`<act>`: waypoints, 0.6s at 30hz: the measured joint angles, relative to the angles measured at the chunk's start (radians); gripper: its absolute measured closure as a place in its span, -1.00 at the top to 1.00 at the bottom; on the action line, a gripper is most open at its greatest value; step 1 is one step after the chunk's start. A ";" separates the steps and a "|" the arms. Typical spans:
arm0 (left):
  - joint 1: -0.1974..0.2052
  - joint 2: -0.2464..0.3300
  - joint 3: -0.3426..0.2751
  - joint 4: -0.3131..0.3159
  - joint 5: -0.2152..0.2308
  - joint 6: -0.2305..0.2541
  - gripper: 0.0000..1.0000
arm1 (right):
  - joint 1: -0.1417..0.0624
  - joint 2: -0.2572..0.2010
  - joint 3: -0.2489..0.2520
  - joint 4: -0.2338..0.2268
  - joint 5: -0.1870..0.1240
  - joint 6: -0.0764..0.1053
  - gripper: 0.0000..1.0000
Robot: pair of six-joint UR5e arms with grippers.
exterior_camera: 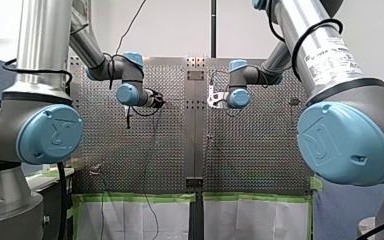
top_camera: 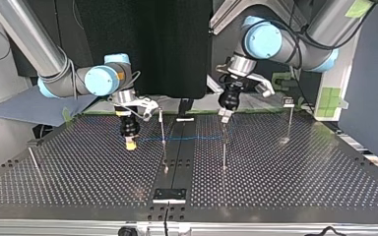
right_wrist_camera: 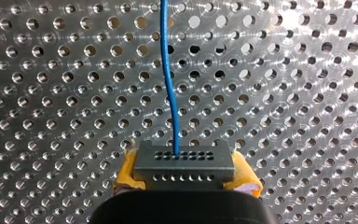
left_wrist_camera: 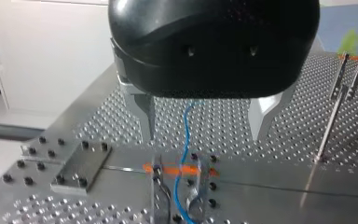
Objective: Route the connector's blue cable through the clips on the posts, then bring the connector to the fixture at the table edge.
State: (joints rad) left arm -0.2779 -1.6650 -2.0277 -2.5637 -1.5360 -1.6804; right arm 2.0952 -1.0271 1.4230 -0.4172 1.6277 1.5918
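Clamping the connector (right_wrist_camera: pixel 184 163) between its yellow pads (right_wrist_camera: pixel 244 179), my right gripper (right_wrist_camera: pixel 185 176) is holding it fast, the blue cable (right_wrist_camera: pixel 168 84) running straight ahead of the jaws; my left gripper (left_wrist_camera: pixel 206 133) is hanging spread wide, the cable passing between its fingers (left_wrist_camera: pixel 145 114), touching neither.

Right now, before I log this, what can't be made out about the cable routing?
Top view: whether the blue cable sits in the clips on the posts; too small.
Left wrist view: the cable's upper run, hidden behind the black body of my left gripper.
Right wrist view: the cable's far end beyond the connector, cut off by the edge.
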 joint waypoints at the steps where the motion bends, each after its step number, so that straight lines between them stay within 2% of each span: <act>1: -0.004 0.006 -0.006 0.005 -0.001 0.000 0.98 | 0.000 0.000 0.000 0.000 0.000 0.000 -1.00; 10: -0.029 0.073 -0.074 0.071 -0.011 -0.045 0.98 | -0.001 0.001 0.000 0.001 0.000 0.001 -1.00; 14: -0.056 0.088 -0.106 0.103 -0.037 -0.065 0.98 | -0.001 0.001 0.000 0.001 -0.006 0.001 -1.00; 18: -0.091 0.078 -0.141 0.133 -0.071 -0.088 0.98 | -0.002 0.002 0.000 0.001 -0.009 0.002 -1.00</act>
State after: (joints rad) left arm -0.3691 -1.5869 -2.1690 -2.4306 -1.6074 -1.7680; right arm 2.0935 -1.0249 1.4231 -0.4159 1.6191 1.5938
